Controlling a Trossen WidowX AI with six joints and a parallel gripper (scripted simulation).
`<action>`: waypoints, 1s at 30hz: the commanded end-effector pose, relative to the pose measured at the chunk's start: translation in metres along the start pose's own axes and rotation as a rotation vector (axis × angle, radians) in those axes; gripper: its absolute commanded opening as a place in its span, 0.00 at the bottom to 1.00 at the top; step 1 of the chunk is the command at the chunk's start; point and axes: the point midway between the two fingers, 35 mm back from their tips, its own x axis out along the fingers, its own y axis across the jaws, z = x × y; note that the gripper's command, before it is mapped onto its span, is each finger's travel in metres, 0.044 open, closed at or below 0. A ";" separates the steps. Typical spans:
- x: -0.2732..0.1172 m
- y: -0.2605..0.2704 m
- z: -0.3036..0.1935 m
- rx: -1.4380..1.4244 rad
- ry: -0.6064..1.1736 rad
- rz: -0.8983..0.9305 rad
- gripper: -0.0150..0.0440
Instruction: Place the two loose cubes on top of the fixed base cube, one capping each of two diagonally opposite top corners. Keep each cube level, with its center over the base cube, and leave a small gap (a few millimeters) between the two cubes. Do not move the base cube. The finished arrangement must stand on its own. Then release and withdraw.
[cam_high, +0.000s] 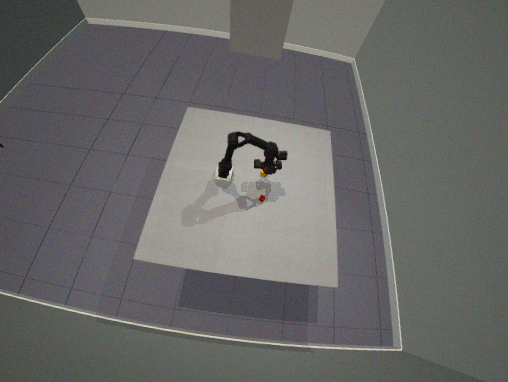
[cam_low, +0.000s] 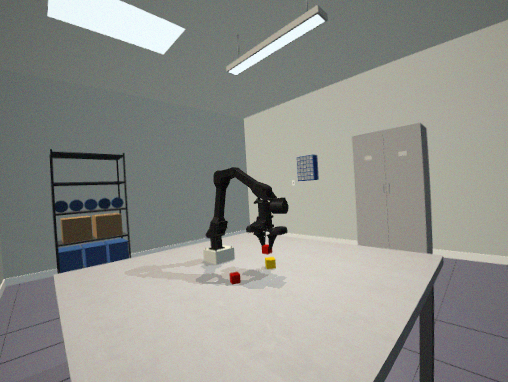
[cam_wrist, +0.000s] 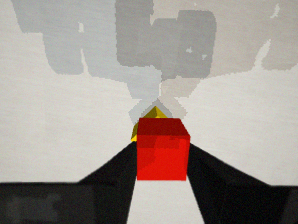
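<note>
Red cube (cam_wrist: 162, 149) clamped between gripper (cam_wrist: 161, 167) fingers, above yellow cube (cam_wrist: 150, 120)

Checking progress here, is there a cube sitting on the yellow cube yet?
No, the yellow cube stands bare on the table, while one red cube hangs in the gripper above it.

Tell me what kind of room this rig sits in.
Likely a lab or workshop bay. A large white table carries the arm, whose claw grips a red cube. A metal storage shelf with boxes and bins stands by one wall, a grey cabinet by another, under strip ceiling lights.
</note>
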 end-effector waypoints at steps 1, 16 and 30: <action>0.002 -0.001 -0.001 0.008 0.005 -0.003 0.43; 0.027 -0.001 -0.001 0.018 0.005 -0.003 0.43; 0.028 -0.001 -0.001 0.011 0.005 -0.003 0.43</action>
